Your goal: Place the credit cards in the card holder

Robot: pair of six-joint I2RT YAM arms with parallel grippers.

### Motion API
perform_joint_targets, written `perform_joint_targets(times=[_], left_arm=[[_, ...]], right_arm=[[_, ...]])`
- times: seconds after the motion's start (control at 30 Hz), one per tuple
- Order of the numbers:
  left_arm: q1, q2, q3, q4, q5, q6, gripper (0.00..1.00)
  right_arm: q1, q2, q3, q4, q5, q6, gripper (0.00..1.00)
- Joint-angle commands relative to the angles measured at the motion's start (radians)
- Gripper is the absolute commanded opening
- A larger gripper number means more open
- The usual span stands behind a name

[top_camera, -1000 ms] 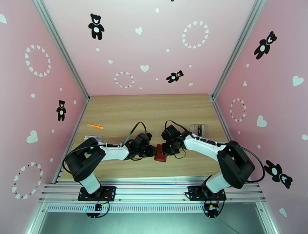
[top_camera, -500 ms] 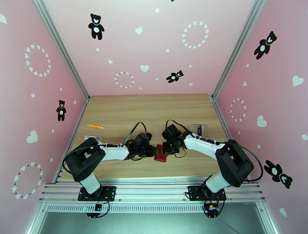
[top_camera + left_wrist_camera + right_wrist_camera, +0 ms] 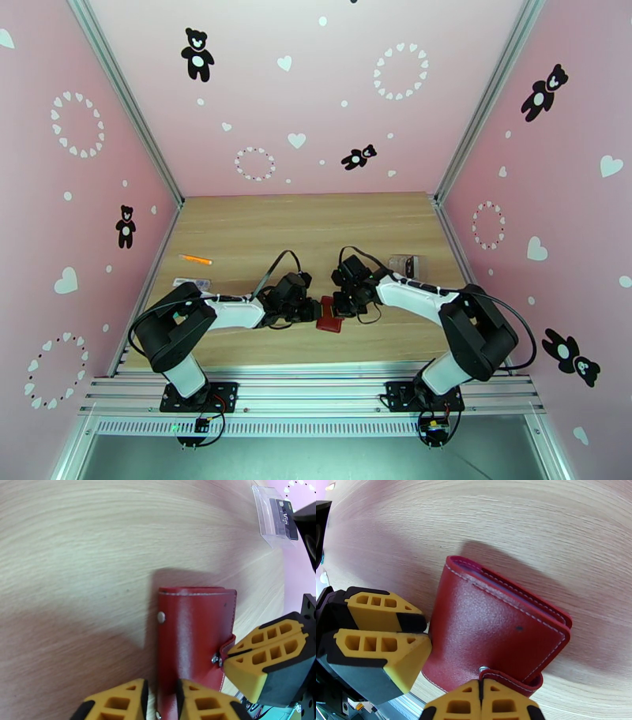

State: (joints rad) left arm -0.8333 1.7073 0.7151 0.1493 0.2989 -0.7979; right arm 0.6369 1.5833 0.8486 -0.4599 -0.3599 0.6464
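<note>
Wooden table (image 3: 316,221), seen from above and from both wrist cameras. At the far left of the table lay a small orange stick (image 3: 195,259) and a flat white strip (image 3: 192,282), well apart from the work.

Right of them, the left gripper (image 3: 160,686) had its fingers almost together, with the near edge of the card holder (image 3: 193,630) between them, apparently pinching it in place. The card holder, a dark-red wallet, lay flat at the middle of the table between the two grippers, folded shut.

On its right side, the right gripper (image 3: 480,683) had its fingers pressed together on the snap tab (image 3: 513,679), which looked lifted off its metal stud. Farther right, near the table's edge, a clear plastic case (image 3: 270,519) held a dark credit card (image 3: 285,514). Whether more lay under it could not be told.

Judged from this, the task was at an early stage. The wallet was only being unfastened and no card had been picked up. Opening the wallet, fetching each card and sliding it into a sleeve all remained.
</note>
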Motion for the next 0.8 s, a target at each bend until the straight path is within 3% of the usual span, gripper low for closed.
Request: perform_joint_targets(times=[0.0,0.17,0.47,0.77], left_arm=[[-0.007,-0.002,-0.009,0.025,-0.008,-0.009,0.26],[-0.016,0.009,-0.005,0.027,-0.009,-0.01,0.26],[-0.018,0.007,-0.011,0.033,-0.013,-0.011,0.26],[-0.018,0.006,-0.013,0.035,-0.013,-0.011,0.26]], right_arm=[[0.0,0.056,-0.007,0.01,-0.001,-0.001,0.0],[0.001,0.061,-0.012,0.017,0.004,0.007,0.0],[0.001,-0.09,-0.017,-0.011,0.056,0.032,0.0],[0.003,-0.015,-0.02,0.019,0.02,0.035,0.0]])
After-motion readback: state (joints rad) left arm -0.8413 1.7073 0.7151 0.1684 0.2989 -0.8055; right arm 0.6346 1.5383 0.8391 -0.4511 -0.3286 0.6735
